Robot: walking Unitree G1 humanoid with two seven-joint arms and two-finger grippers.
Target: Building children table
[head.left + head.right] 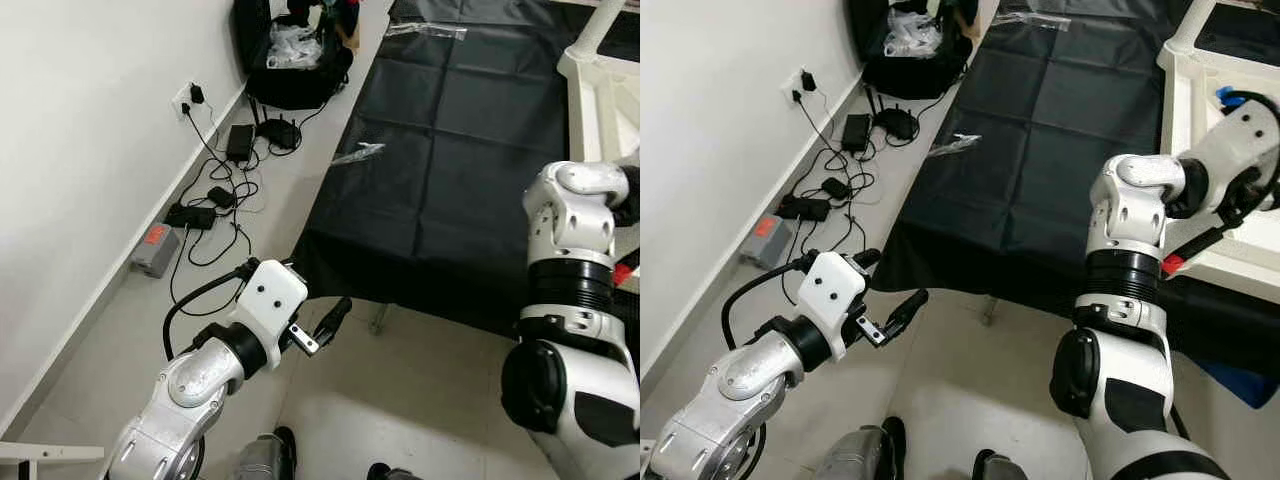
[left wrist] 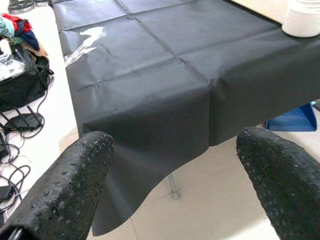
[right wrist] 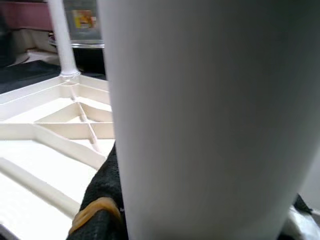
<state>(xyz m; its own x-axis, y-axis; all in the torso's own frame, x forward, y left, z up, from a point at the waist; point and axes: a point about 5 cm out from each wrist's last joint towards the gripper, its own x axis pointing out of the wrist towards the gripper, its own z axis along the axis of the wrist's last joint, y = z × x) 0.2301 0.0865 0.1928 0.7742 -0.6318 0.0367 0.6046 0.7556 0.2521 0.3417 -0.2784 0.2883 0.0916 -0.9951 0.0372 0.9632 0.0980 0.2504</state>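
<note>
Children's table (image 1: 1200,150): white plastic top lying upside down on the black-covered surface (image 1: 1040,130), at our right side, ribbed underside up. In the right wrist view a white table leg (image 3: 210,115) stands very close to the camera; a second leg (image 3: 64,45) rises upright from a far corner of the ribbed panel (image 3: 55,125).

Nearest items: our left gripper (image 1: 902,308) hovers over the tiled floor (image 1: 980,390) just short of the surface's near edge, jaws spread wide and holding nothing; its dimpled black fingers (image 2: 65,190) frame the hanging black cloth and one metal leg (image 2: 173,186) of the surface.

Right gripper (image 1: 1240,200): reaches over the upturned top's near rim. We see one black finger (image 3: 102,200) touching the close white leg; we cannot tell how far these jaws stand open.

Farther items: clear plastic wrappers (image 1: 952,146) on the cloth; cables and power adapters (image 1: 222,170) on the floor along the wall; a black bag (image 1: 292,55) at the far end.
</note>
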